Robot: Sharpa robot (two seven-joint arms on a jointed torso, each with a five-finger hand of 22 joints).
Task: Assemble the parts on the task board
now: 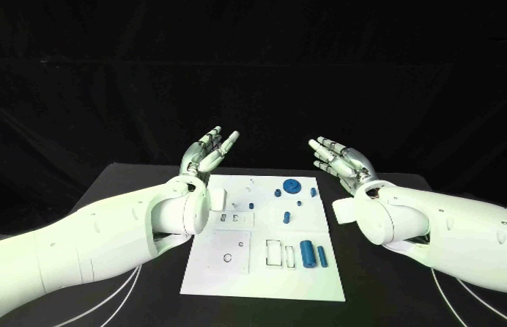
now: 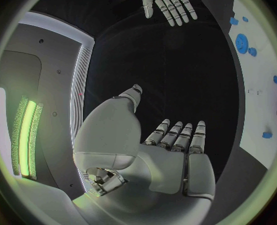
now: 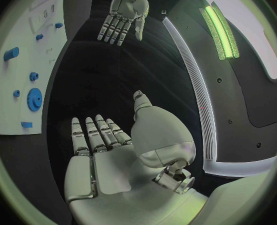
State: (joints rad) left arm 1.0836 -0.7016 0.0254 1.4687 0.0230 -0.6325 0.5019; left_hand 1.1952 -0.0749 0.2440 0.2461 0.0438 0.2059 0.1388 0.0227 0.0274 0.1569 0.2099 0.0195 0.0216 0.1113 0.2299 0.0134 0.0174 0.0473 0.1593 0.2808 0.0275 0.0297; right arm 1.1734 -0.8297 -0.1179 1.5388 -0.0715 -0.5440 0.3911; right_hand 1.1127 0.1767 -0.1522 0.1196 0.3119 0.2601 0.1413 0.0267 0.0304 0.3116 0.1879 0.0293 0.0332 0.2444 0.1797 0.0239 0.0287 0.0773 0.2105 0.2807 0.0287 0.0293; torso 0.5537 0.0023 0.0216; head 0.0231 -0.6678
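The white task board lies flat in the middle of the black table. On it sit a blue gear, small blue pegs and two blue cylinders near its right side. My left hand is raised above the board's far left corner, fingers straight and apart, holding nothing. My right hand is raised beyond the far right corner, also spread and empty. The left wrist view shows the left hand flat with the board off to one side. In the right wrist view the right hand is flat too.
Black table surrounds the board on all sides. Rectangular recesses and a square plate with a round hole mark the board's near half. Thin white cables run along the table beside my arms.
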